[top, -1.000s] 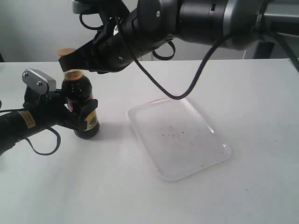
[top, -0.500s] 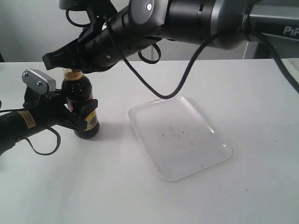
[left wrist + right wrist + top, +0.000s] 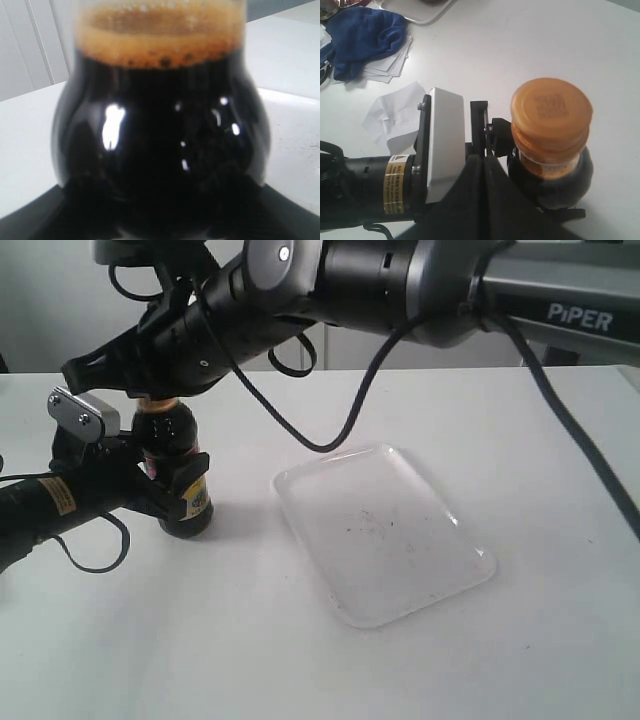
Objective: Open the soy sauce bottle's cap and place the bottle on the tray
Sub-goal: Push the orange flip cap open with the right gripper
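Note:
The soy sauce bottle [image 3: 168, 440] stands upright on the table, left of the tray [image 3: 478, 576]. My left gripper [image 3: 180, 488] is shut on its belly, and the dark glass [image 3: 160, 130] fills the left wrist view. In the right wrist view the orange-brown cap [image 3: 551, 112] sits closed on the neck. My right gripper [image 3: 482, 159] is shut with nothing in it, its tips beside the cap and over the left gripper's body. In the exterior view the right gripper [image 3: 85, 372] hides the cap.
The right arm's black cable [image 3: 330, 440] loops down over the table above the tray's far corner. Beyond the left arm lie a blue cloth [image 3: 362, 32], loose white paper sheets [image 3: 395, 107] and the edge of another white tray [image 3: 420, 12].
The right arm has swept left, so its gripper now passes in front of the cap and hides it in the exterior view. The bottle and left gripper have not moved.

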Robot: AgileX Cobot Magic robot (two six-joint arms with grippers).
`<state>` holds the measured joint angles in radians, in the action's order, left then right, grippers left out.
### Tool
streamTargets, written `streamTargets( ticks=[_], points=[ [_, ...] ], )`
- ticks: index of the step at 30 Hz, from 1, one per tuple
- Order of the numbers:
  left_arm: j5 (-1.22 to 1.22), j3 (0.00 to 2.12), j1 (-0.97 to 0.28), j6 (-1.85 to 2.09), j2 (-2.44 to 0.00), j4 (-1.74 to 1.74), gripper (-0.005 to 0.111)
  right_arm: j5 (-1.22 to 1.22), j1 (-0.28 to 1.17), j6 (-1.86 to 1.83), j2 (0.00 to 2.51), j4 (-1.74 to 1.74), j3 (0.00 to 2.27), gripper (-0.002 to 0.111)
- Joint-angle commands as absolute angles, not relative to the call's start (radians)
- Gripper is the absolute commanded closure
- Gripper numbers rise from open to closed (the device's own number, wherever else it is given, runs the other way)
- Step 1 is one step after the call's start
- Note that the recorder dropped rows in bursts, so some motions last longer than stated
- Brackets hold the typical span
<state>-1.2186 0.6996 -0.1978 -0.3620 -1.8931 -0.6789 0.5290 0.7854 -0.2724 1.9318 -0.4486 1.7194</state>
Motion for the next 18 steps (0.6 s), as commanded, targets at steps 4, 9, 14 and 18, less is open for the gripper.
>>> streamTargets(
  ticks=[4,9,14,18],
  points=[
    [-1.221,0.7,-0.205,-0.362,-1.895,-0.705,0.107,0.514,0.786,-0.282,1.93,-0.446,1.726,0.108],
    [-1.221,0.7,-0.205,-0.362,-1.895,-0.705,0.107,0.501,0.786,-0.284,1.93,-0.444,1.726,0.108],
    [-1.221,0.7,-0.205,-0.362,-1.895,-0.705,0.107,0.48,0.786,-0.288,1.93,-0.436,1.726,0.108],
    [-1.221,0.7,-0.205,-0.362,-1.895,-0.705,0.107,0.47,0.786,-0.287,1.93,-0.406,1.726,0.108]
  ],
)
